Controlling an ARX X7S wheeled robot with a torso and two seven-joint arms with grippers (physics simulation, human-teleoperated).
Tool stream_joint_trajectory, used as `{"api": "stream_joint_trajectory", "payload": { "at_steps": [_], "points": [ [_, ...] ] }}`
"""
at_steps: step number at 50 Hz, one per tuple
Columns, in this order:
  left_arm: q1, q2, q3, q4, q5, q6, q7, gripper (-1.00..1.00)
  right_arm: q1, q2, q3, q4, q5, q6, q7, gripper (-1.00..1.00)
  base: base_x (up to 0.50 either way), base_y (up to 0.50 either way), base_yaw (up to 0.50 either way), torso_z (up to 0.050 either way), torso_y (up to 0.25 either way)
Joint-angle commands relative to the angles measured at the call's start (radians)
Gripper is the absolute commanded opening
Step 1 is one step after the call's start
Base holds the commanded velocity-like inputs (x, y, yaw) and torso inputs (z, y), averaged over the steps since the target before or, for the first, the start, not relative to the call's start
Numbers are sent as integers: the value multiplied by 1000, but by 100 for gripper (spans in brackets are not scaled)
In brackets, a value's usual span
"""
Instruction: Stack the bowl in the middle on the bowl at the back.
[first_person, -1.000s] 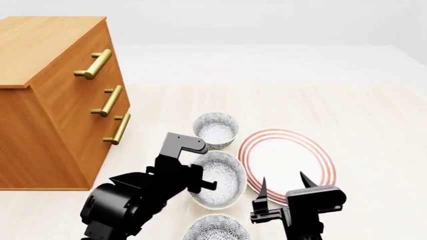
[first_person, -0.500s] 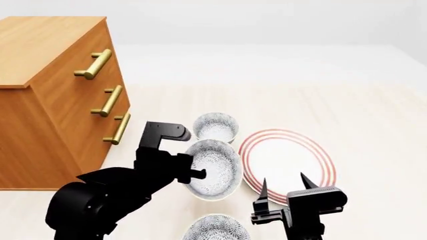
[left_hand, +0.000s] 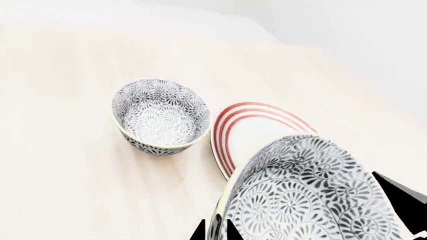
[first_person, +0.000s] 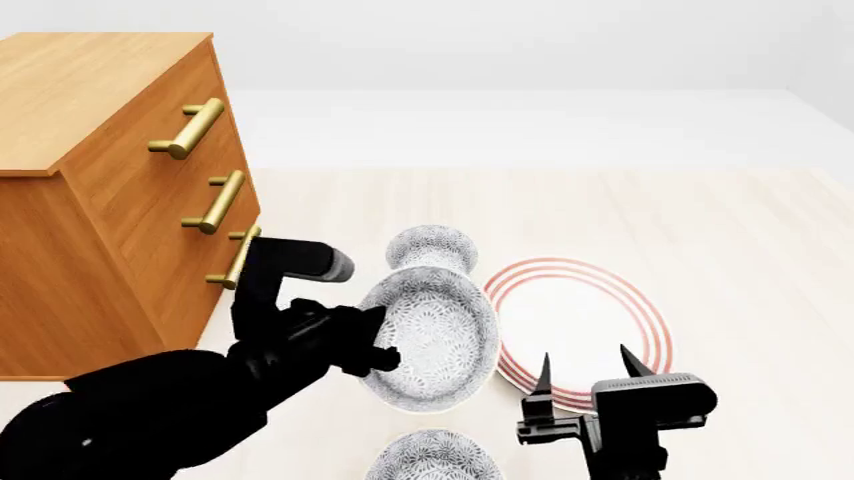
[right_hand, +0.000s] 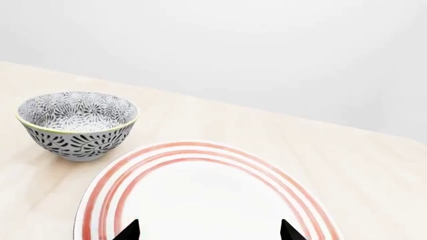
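While unlabelled, the middle bowl hangs in left hand.

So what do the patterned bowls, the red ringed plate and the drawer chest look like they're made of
Patterned bowls: probably glazed ceramic, with printed grey swirls and a thin smooth rim. Plate: likely the same glossy white ceramic, with painted red rings. Chest: wood or wood veneer, showing grain, with brass-coloured handles.

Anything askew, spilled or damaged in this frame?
Only the bowl in the middle: it is off the table, gripped at its rim by the left end effector and tilted, short of the bowl at the back. The plate lies flat. Nothing spilled or broken.
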Motion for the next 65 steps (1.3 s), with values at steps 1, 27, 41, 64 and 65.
{"api": "stream_joint_trajectory", "payload": {
  "at_steps": [1,27,41,64,65],
  "points": [
    [35,-34,-119,113,-344,-76,-186,-100,-7,10,23,-3,15,0,14,100,0,0,0,0,0],
    [184,-150,-151,191,-803,17,-457,-100,-18,25,48,5,35,-6,35,100,0,0,0,0,0],
    [264,-183,-138,233,-890,63,-493,-100,-18,30,46,-5,41,4,41,100,0,0,0,0,0],
    [351,-177,-128,228,-807,72,-400,-100,-17,32,40,24,49,-18,46,100,0,0,0,0,0],
    [354,-178,-127,227,-806,73,-399,-100,-17,32,40,24,49,-18,47,100,0,0,0,0,0]
  ]
}}
